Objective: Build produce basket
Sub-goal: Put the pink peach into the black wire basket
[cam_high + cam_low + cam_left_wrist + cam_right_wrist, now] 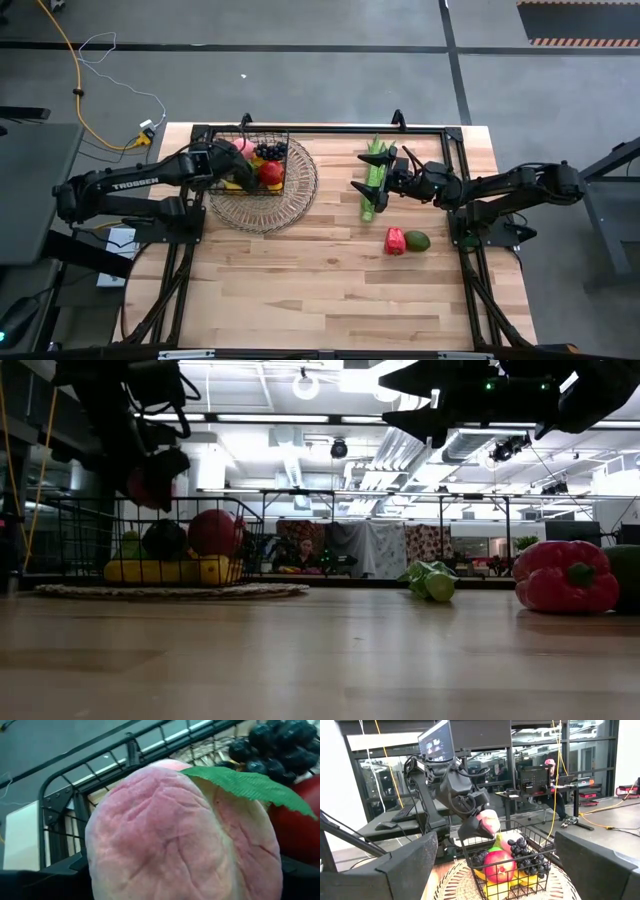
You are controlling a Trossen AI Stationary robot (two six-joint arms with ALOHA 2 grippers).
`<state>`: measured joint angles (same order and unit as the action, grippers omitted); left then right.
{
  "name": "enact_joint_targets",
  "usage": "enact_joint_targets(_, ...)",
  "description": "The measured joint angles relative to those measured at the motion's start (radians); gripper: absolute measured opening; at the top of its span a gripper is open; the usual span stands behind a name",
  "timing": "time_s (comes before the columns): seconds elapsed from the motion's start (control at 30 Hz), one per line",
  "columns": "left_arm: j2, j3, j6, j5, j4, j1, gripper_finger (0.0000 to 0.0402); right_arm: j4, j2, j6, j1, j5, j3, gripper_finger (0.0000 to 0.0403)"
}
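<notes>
My left hand (479,826) gripped a pink peach (488,821) above the basket (265,165), upper left of frame, my right hand (378,186) spread wide, empty, over the green stalk (374,178).

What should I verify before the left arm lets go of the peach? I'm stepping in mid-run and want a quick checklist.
1. Peach between the left gripper's fingers: ok, it fills the left wrist view.
2. Peach over the basket, not the bare table: ok in the high view.
3. Peach low enough to drop gently: not ok, it hangs above the rim in the right wrist view.
4. Free spot beneath: cannot tell; grapes, red apple and bananas already crowd the basket.
5. Right gripper clear of the basket: ok, open over the green stalk.
6. Pepper and avocado still on the table: ok.
</notes>
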<state>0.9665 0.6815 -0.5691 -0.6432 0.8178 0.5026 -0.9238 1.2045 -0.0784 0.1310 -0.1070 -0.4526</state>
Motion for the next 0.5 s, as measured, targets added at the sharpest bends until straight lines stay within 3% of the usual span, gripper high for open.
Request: enact_joint_targets(0.5,0.000,-0.001,0.068,-0.001,-0.003,-0.003,0.0321,0.000,0.000,-0.011,0.000,0.000,0.000,0.0390)
